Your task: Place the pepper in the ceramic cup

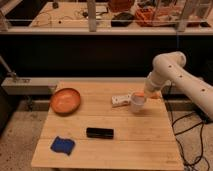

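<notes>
Nearly there: my gripper (144, 95) sits right over the ceramic cup (138, 103), with the pepper (140, 94) at the cup's rim.

I see a bit of orange between my wrist and the white rim; I take it for the pepper, but whether my fingers clamp it or have let go I cannot tell, and how deep it sits in the cup is hidden too. My worry is the tilt: if the pepper leans on the rim instead of dropping inside, it could tip out onto the table (130, 145) or drag the light cup over when I lift away. The white box (120, 100) lies touching or just beside the cup, so a nudge there could shove both. The orange bowl (65, 100), black bar (99, 132) and blue cloth (62, 145) are well apart.
</notes>
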`<state>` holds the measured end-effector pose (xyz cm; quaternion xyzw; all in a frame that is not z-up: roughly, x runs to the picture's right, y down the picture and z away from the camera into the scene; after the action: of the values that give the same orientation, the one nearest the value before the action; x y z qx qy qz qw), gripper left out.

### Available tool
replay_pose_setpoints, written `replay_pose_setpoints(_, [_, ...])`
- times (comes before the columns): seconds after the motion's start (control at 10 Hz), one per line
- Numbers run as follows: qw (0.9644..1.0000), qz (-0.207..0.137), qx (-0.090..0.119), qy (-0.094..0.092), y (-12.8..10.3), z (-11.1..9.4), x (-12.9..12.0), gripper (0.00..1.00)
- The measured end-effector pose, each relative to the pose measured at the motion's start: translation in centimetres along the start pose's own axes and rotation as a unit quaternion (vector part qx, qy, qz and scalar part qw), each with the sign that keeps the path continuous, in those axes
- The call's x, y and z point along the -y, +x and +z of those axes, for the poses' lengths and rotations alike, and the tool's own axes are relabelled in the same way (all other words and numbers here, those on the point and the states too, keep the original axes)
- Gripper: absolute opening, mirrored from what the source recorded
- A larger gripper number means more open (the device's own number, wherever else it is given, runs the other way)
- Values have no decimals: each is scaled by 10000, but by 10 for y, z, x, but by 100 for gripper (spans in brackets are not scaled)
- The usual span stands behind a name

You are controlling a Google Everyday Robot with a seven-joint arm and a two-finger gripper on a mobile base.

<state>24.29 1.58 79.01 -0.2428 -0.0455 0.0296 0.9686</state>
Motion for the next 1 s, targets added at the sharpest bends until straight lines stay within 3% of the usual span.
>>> replay_pose_setpoints(1.0, [9999,-121,35,103,-2,1,-2,5])
